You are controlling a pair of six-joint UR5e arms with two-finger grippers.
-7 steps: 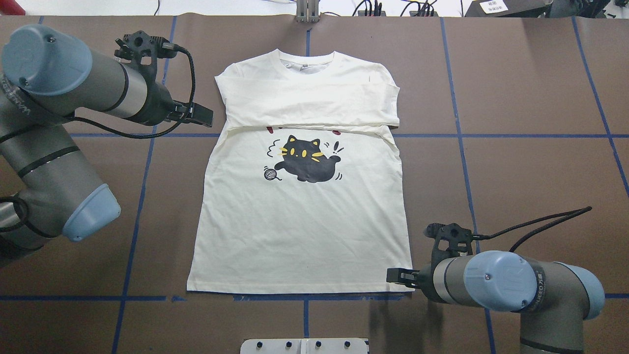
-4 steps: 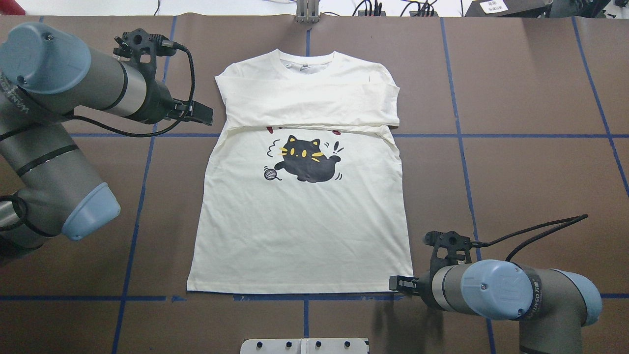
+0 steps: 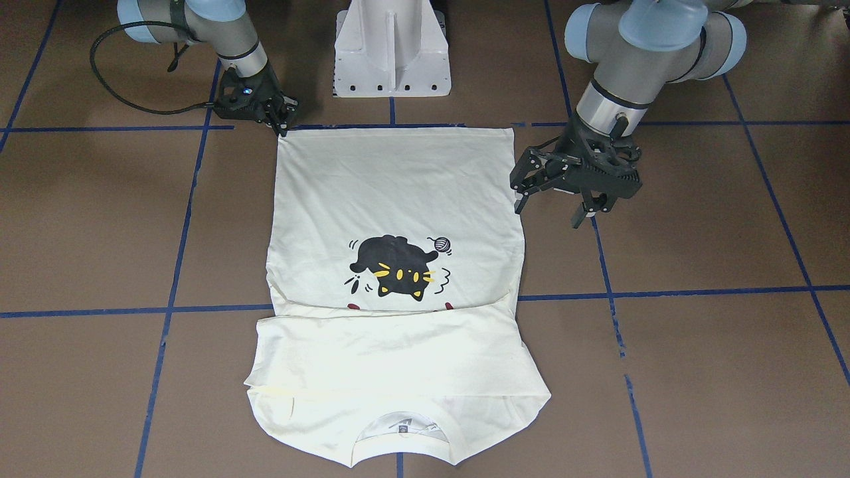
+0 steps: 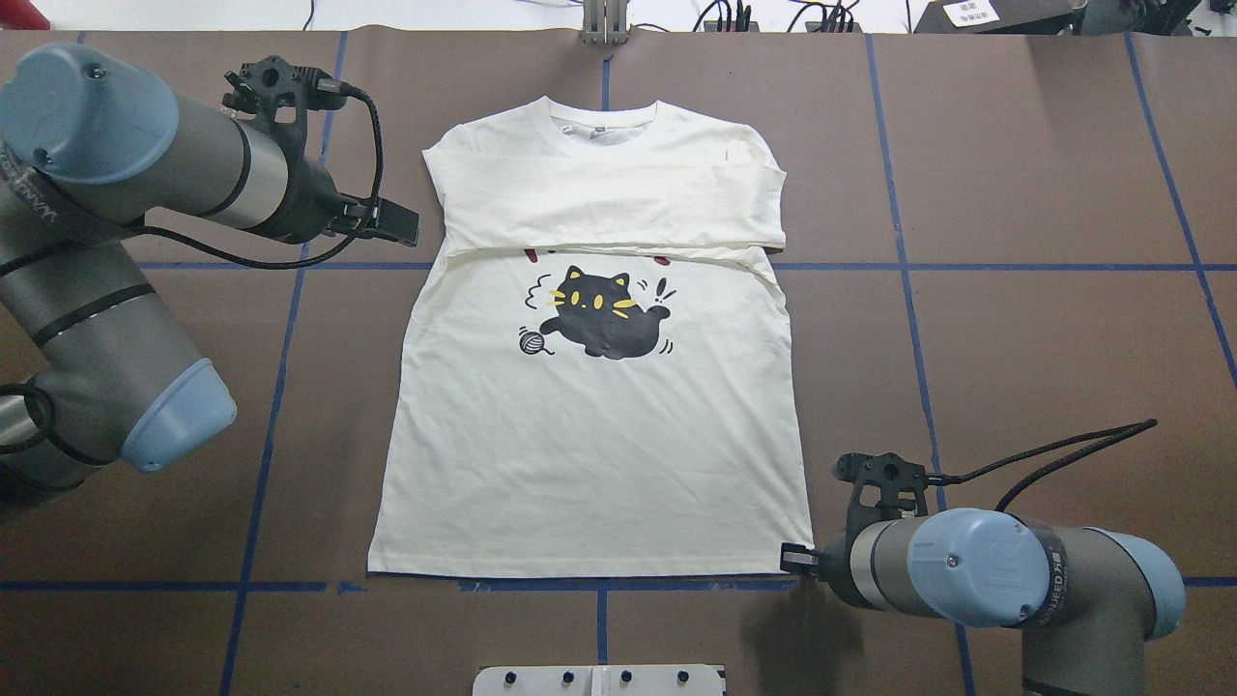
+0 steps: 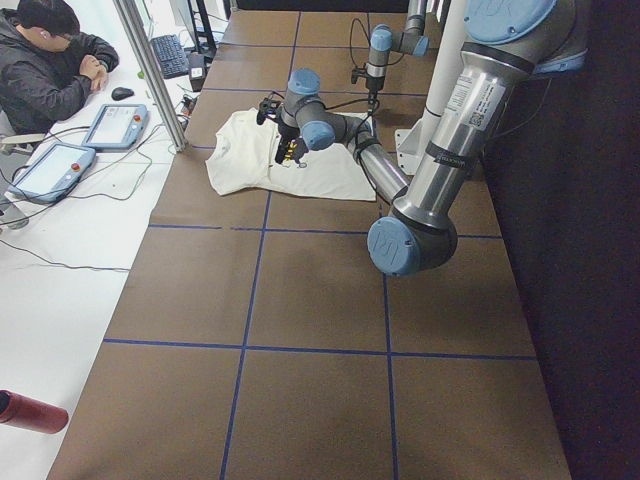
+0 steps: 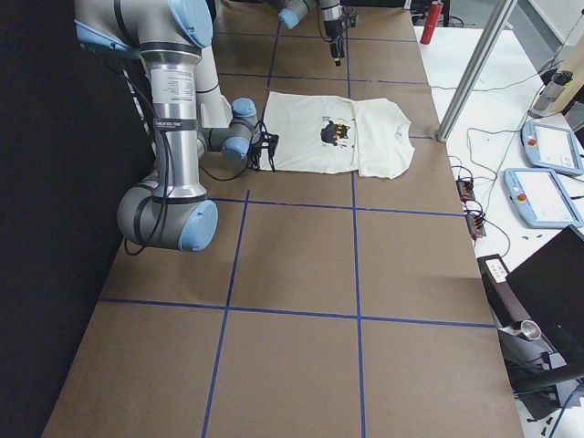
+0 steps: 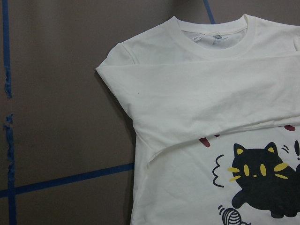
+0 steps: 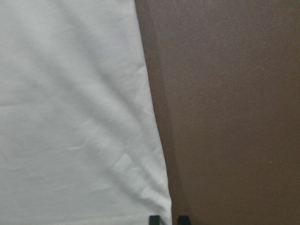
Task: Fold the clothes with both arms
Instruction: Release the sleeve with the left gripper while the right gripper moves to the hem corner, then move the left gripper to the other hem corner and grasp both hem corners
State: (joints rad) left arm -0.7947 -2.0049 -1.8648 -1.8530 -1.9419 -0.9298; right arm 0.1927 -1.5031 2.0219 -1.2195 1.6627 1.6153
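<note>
The T-shirt lies flat mid-table, collar far, sleeves folded across the chest. The right gripper has slid in to the near right hem corner, tips slightly apart, apparently lining up a pinch. The left gripper hovers, fingers spread, beside the far left sleeve. The red lettering is mostly covered, and the neck label is too small to read.

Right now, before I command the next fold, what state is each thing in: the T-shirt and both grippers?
T-shirt: flat on the table, print up, sleeves folded across the chest, bottom hem not yet folded.
Left gripper: open, empty, off to the shirt's side.
Right gripper: open by a narrow gap, at the hem corner, apparently not gripping.
</note>
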